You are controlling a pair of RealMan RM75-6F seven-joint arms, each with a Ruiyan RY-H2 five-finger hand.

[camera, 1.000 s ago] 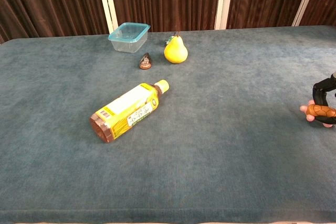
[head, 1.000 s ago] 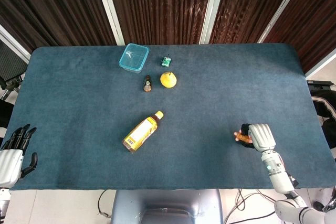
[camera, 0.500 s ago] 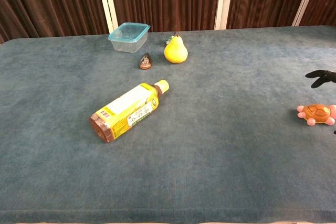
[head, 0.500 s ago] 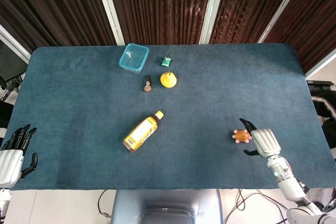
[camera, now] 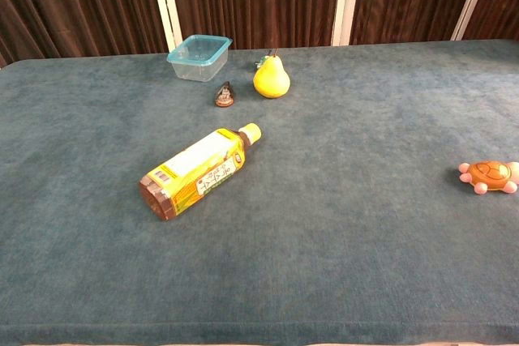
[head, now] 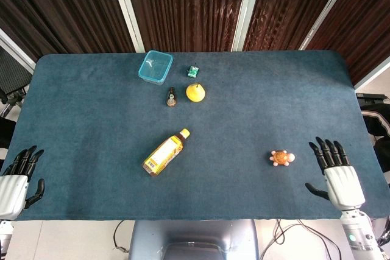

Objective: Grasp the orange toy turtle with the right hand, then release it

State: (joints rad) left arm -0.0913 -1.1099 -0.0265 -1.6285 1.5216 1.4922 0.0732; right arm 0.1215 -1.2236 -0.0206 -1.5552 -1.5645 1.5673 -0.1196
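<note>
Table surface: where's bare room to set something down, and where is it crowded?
Bare cloth lies between the bottle and the turtle, and left of the bottle toward the left hand. It is crowded around the container, pear and small figurine.

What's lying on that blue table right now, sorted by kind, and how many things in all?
Toy turtle: 1, orange toy turtle
Bottle: 1, yellow-labelled bottle on its side
Fruit: 1, yellow pear
Container: 1, clear blue-rimmed plastic box
Small items, too small to identify: 2, brown object and green object
Total: 6
</note>
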